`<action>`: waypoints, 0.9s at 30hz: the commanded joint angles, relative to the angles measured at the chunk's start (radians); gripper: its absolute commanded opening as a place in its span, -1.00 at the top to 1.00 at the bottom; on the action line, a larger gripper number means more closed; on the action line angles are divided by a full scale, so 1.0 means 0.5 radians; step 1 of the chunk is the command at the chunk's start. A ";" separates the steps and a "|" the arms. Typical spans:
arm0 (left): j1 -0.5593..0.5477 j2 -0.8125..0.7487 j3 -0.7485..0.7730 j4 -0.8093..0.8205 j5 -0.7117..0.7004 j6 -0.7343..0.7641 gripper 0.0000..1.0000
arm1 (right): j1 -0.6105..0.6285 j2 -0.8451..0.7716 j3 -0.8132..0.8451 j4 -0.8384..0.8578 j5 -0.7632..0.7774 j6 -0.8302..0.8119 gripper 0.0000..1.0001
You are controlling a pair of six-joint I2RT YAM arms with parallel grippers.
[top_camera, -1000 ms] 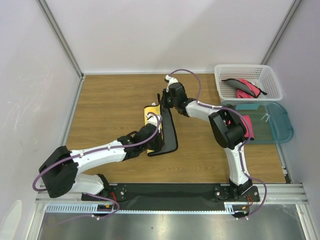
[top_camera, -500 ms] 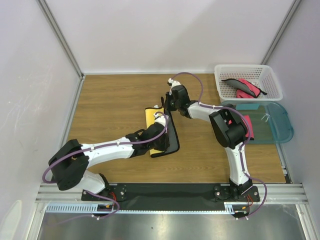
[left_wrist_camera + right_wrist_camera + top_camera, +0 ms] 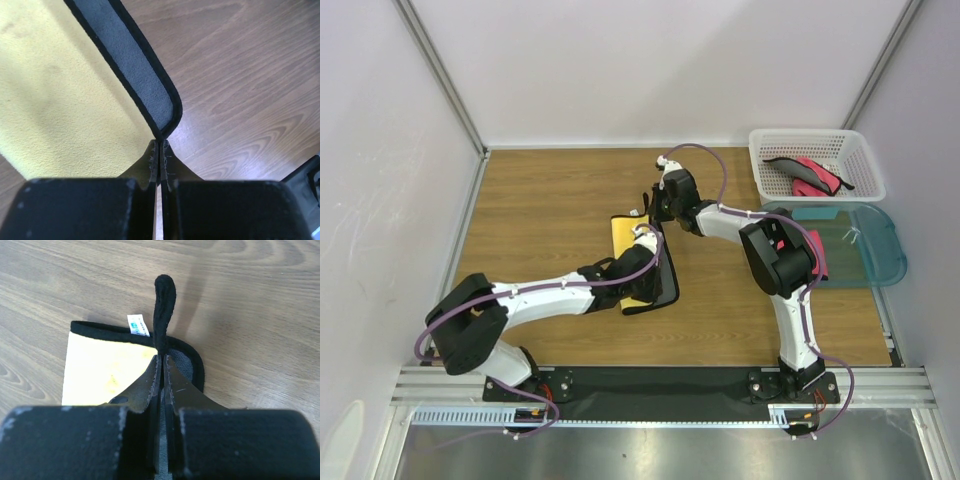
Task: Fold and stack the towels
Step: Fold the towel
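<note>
We're looking at a towel [image 3: 665, 280] lying mid-table on the wood-grain tabletop [image 3: 540, 200]. It's fuzzy yellow on one face and grey on the other, with rounded black trim. The left gripper [image 3: 159, 142] is pinching a rounded corner tight, and the right gripper [image 3: 161, 359] is clamping the lifted far edge.

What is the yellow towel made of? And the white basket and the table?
The towel looks like soft cloth, maybe microfibre: yellow side nubbly, grey side matte, black stitched edge. The basket seems hard white plastic, with a grid of holes. The table looks like wood or a wood-look sheet: grain lines, slight shine.
</note>
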 commanded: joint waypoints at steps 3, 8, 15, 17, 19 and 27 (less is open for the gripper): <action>-0.020 0.054 0.103 0.043 0.058 0.053 0.99 | -0.020 -0.028 0.045 -0.031 0.092 -0.068 0.98; -0.017 0.060 0.106 0.037 0.052 0.056 0.99 | -0.027 0.012 0.091 -0.136 0.080 -0.074 0.82; -0.017 0.076 0.128 0.019 0.034 0.071 0.99 | -0.045 0.018 0.082 -0.182 0.076 -0.074 0.61; -0.020 0.079 0.134 0.009 0.031 0.077 0.99 | -0.048 0.006 0.082 -0.209 0.076 -0.074 0.46; -0.017 0.079 0.134 0.003 0.028 0.080 0.99 | -0.051 -0.010 0.069 -0.215 0.076 -0.077 0.41; -0.017 0.079 0.164 -0.043 0.012 0.117 1.00 | -0.067 -0.126 0.045 -0.304 0.058 -0.096 0.24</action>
